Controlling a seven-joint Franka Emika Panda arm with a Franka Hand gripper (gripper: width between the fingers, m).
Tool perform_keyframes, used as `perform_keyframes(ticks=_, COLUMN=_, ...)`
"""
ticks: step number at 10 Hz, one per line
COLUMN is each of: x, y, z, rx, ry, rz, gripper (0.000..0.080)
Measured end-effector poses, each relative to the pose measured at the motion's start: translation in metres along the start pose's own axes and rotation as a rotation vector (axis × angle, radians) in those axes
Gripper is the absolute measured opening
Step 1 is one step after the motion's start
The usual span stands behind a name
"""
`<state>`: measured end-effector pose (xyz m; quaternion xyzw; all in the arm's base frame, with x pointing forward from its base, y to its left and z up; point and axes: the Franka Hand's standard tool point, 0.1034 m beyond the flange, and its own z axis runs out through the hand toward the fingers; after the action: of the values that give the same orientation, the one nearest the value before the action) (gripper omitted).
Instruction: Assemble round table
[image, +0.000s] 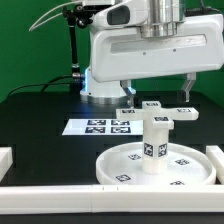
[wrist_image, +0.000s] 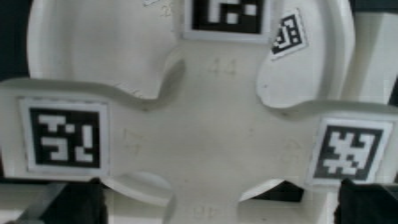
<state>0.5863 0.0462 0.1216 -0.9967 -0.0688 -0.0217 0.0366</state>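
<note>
The tool (image: 158, 98) hangs with its fingers spread, holding nothing, over the small white plastic four-armed cross piece (image: 157, 108), which lies on the short white cylindrical post (image: 154, 144) standing in the large white rimmed round disc (image: 155, 165); a badly centred closing could push the cross off.

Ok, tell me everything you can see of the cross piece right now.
The cross piece is white plastic with four short arms, black-and-white square tags on the arm ends. It lies flat on top of the upright post, which stands in the round disc. The open gripper straddles it from above; whether the fingers touch it cannot be told.
</note>
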Motion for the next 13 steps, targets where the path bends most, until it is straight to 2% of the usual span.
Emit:
perform_keyframes(ticks=2, x=0.000, y=0.001, z=0.000, rx=-0.004, ry=-0.002, rz=-0.119, gripper=0.0649)
perform_keyframes(ticks=3, x=-0.001, y=0.002, z=0.001, rx=-0.042, ry=-0.014, rz=-0.327, gripper=0.0649)
perform_keyframes(ticks=4, x=0.000, y=0.002, z=0.003, rx=-0.067, ry=-0.004, rz=-0.440, gripper=0.0649)
perform_keyframes(ticks=9, x=-0.004, y=0.008, z=0.006, rx=-0.077, ry=-0.045, rz=-0.723, gripper=0.0649)
perform_keyframes(ticks=13, x=-0.007, y=0.001, z=0.012, rx=-0.072, ry=-0.054, rz=-0.707, gripper=0.0649)
